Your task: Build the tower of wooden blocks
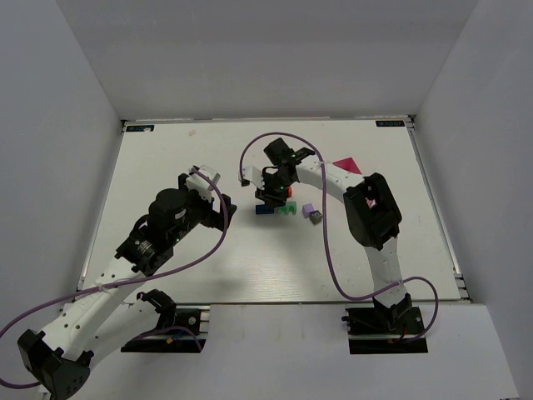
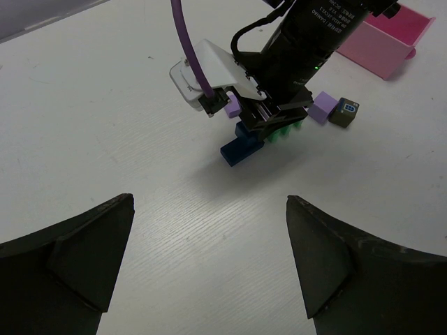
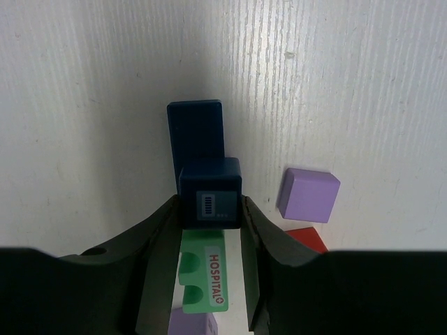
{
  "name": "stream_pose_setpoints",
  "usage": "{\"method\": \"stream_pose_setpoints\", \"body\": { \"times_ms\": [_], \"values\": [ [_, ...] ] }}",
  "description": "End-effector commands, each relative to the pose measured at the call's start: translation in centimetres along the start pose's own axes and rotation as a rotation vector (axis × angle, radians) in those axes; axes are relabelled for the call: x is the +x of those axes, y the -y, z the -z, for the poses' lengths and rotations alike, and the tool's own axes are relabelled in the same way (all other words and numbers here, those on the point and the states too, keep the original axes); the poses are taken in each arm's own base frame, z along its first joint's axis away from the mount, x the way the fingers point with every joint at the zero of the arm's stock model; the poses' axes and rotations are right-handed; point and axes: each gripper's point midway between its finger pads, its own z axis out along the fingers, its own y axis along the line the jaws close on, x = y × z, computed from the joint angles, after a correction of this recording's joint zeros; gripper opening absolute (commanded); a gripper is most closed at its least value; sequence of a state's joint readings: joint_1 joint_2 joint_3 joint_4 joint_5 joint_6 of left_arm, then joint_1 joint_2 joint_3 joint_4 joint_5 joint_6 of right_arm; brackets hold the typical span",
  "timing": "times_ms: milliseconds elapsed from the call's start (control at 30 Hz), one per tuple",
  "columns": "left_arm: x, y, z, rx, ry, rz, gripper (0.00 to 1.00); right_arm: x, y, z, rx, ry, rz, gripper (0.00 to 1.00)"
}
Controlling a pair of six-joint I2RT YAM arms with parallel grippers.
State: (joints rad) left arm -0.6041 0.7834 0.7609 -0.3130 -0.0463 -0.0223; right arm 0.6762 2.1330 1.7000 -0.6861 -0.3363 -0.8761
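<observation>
The wood block tower is a loose cluster on the table. A long dark blue block (image 3: 195,129) lies flat, also seen in the top view (image 1: 264,209). My right gripper (image 3: 211,206) is shut on a small dark blue cube (image 3: 210,199), held over the long block's near end; I cannot tell if they touch. A green "HOSPITAL" block (image 3: 202,276), a purple cube (image 3: 309,194) and a red block (image 3: 307,239) lie beside it. A dark grey block (image 2: 345,113) lies further right. My left gripper (image 2: 209,202) is open and empty, left of the cluster.
A pink tray (image 2: 391,42) stands behind the cluster to the right, also visible in the top view (image 1: 348,167). A second purple block (image 2: 232,106) sits under the right wrist. White walls enclose the table on three sides.
</observation>
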Motion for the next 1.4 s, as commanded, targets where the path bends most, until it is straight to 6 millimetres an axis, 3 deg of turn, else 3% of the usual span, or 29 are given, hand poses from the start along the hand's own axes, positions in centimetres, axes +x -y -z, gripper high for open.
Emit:
{"method": "stream_pose_setpoints", "body": {
  "times_ms": [0,267,467,600,700,933,1100,1300,1367],
  "values": [
    [-0.4,-0.2,0.3,-0.008,0.021,-0.003,1.00,-0.8,0.7,0.3,0.010,0.015,0.023,0.27],
    [-0.4,-0.2,0.3,-0.008,0.021,-0.003,1.00,-0.8,0.6,0.4,0.007,0.013,0.023,0.36],
    [-0.4,-0.2,0.3,-0.008,0.021,-0.003,1.00,-0.9,0.7,0.6,0.013,0.019,0.027,0.51],
    [0.0,-0.2,0.2,-0.008,0.012,-0.004,1.00,-1.0,0.6,0.7,0.011,0.021,0.029,0.69],
    [0.0,-0.2,0.2,-0.008,0.012,-0.004,1.00,-1.1,0.6,0.9,0.014,0.024,0.027,0.90],
    [0.0,-0.2,0.2,-0.008,0.012,-0.004,1.00,-1.7,0.5,2.0,0.026,0.042,0.028,0.90],
    [0.0,-0.2,0.2,-0.008,0.012,-0.004,1.00,-3.5,0.8,6.4,0.087,0.108,0.052,0.90],
    [0.0,-0.2,0.2,-0.008,0.012,-0.004,1.00,-2.5,1.0,9.9,0.151,0.111,0.042,0.90],
    [0.0,-0.2,0.2,-0.008,0.012,-0.004,1.00,-1.9,2.0,10.7,0.197,0.117,0.012,0.90]
  ]
}}
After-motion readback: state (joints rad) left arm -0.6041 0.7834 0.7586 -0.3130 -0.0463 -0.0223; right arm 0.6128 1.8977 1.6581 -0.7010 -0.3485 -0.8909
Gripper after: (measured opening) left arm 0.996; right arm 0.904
